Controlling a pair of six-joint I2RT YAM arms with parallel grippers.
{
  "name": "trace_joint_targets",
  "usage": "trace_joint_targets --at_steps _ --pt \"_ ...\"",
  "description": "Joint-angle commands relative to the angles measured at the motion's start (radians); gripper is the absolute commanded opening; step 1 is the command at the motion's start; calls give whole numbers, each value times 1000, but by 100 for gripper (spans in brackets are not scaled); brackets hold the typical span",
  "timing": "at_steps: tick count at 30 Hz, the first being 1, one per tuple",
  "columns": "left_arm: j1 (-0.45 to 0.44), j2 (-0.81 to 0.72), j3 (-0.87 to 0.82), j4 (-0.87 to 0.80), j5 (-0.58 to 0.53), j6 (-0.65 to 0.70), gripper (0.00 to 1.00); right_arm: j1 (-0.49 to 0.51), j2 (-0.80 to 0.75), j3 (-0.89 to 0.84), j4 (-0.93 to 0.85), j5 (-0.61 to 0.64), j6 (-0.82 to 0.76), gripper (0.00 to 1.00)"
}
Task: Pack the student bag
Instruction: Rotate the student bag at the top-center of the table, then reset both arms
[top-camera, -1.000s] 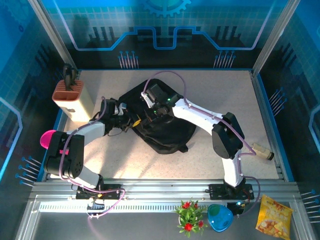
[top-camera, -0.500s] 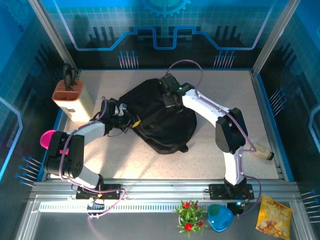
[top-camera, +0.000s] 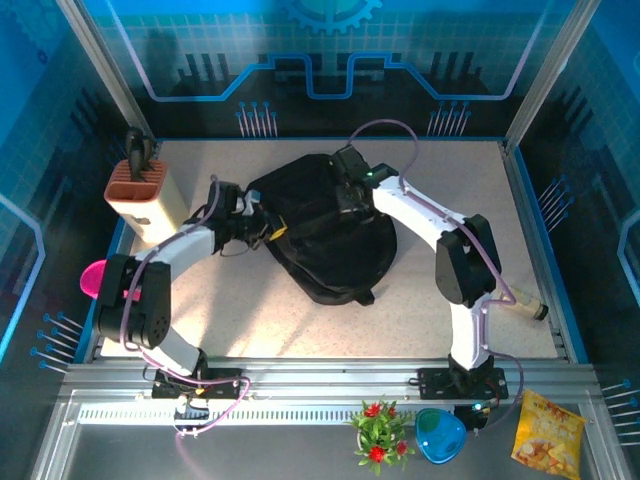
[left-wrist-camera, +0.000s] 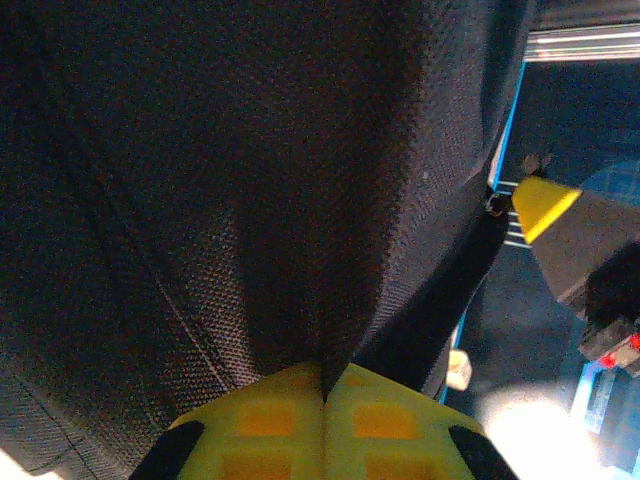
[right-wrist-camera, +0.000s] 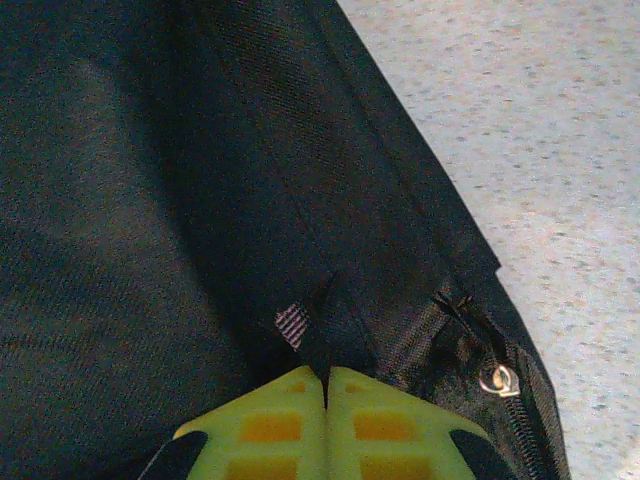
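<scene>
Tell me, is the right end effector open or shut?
Shut. In the right wrist view the right end effector is closed tight, with a fold of the student bag pinched in it.

You're looking into a robot lab cell: blue backdrop panels (top-camera: 330, 70) printed with circuit traces and a gear (top-camera: 330, 12), aluminium frame posts (top-camera: 103, 70), and a speckled tabletop (top-camera: 250, 320) edged by a slotted metal rail (top-camera: 330, 380).
</scene>
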Motion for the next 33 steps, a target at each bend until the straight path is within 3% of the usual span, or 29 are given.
trace_joint_targets --at_steps 1,4,8,11,14,21,25,29,33 --pt "-19 80 160 -35 -80 62 0 -37 -78 -38 23 38 33 0" --pt "-35 162 284 -78 -130 86 1 -49 -96 -64 54 28 32 0" --pt "-46 216 389 -137 -212 112 23 -78 -109 -64 69 -18 19 3" --pt "-48 181 397 -182 -278 142 43 -87 -150 -63 58 -38 9 33" --pt "-48 98 369 -235 -355 183 52 -87 -241 -110 89 -29 -13 59" --pt "-49 -169 170 -255 -577 252 74 -102 -526 -331 229 99 -95 99" --pt "-49 -319 -1 -166 -667 329 85 -121 -700 -526 358 232 -114 100" --pt "-49 -474 -188 -80 -841 397 99 -160 -864 -748 473 328 -100 100" --pt "-48 -624 -375 41 -1009 481 99 -211 -975 -964 580 362 -130 100"
